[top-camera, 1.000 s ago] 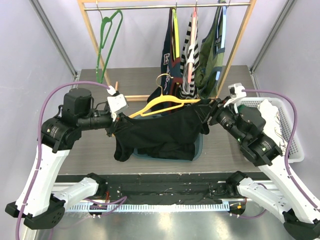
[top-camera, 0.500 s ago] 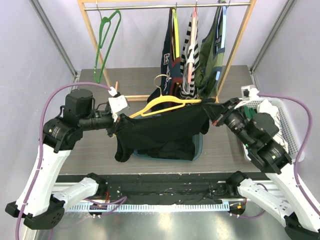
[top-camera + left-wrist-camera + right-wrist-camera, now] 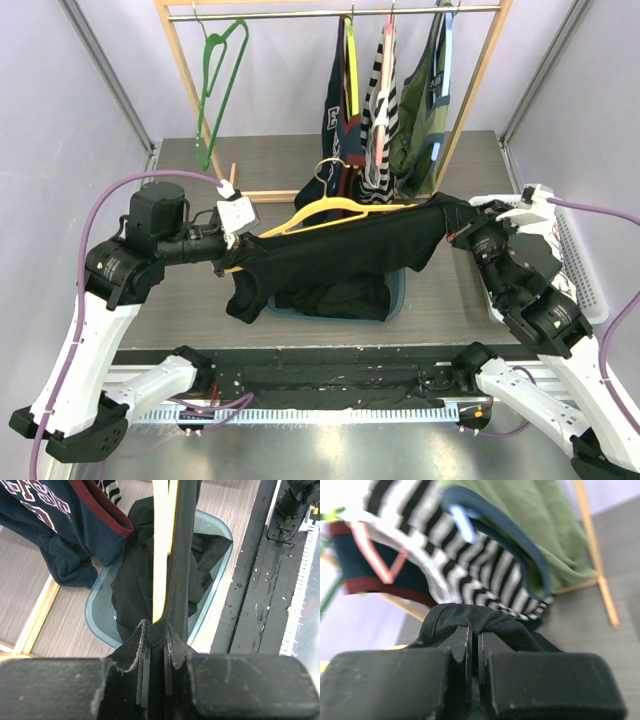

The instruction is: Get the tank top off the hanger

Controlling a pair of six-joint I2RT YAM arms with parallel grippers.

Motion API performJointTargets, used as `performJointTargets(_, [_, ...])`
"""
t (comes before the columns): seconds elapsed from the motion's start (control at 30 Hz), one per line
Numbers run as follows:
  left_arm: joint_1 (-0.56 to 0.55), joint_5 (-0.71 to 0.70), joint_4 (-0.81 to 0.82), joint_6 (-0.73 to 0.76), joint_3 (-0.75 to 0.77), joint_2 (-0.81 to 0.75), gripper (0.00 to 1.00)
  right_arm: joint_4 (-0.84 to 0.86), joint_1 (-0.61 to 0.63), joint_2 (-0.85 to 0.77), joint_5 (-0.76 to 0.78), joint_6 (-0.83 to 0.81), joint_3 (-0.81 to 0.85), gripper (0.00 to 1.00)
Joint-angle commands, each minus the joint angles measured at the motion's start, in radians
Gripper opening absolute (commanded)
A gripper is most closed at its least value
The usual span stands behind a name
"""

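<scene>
Between the two arms, the left tool [image 3: 155,647] is clamped tight on a black edge of the tank top [image 3: 340,255], just beside the yellow hanger [image 3: 330,207]. The right tool [image 3: 472,637] is pinched closed on the tank top's other end. The tank top hangs stretched in the air over a teal tub [image 3: 399,290] on the surface [image 3: 170,300], with the hanger lying along its upper edge.

Beneath the tank top [image 3: 340,255] we lose most of the teal tub [image 3: 97,607], and what may be more dark clothing inside it. The yellow hanger [image 3: 335,204] disappears under the tank top's cloth at its far shoulder. The right gripper [image 3: 472,635] is buried in the tank top's fold. Behind the tank top, the striped garment [image 3: 485,575] is blurred.
</scene>
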Motion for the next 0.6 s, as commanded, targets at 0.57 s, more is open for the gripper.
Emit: performJointTargets(0.57, [0.01, -0.028, 0.116, -0.019, 0.055, -0.006, 0.0, -0.042, -0.011, -0.093, -0.133, 0.036, -0.186, 0.01])
